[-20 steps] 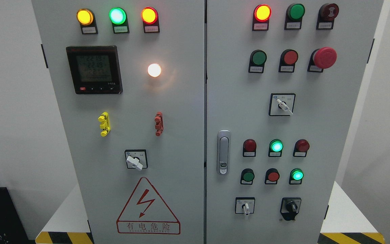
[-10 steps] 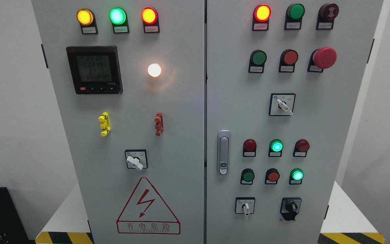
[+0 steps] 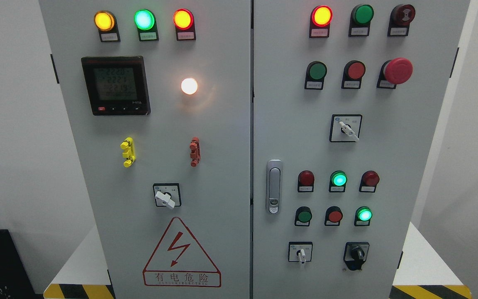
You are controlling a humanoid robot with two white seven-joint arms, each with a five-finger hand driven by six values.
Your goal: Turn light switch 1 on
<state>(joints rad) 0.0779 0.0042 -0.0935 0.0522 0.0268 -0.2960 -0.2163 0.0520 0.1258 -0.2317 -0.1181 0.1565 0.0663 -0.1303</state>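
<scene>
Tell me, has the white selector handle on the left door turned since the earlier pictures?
No. The white selector handle points lower right as before, sitting the same above the warning triangle.

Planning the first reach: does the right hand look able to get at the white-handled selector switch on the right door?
Probably; nothing covers the selector switch on the cabinet front, though neither hand is in view.

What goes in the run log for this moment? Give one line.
hands: none in view | cabinet: doors shut | white lamp: lit | switches: untouched

Grey cabinet [image 3: 222, 174], red-outlined warning triangle [image 3: 181, 253], yellow-black striped base [image 3: 79, 291]
</scene>
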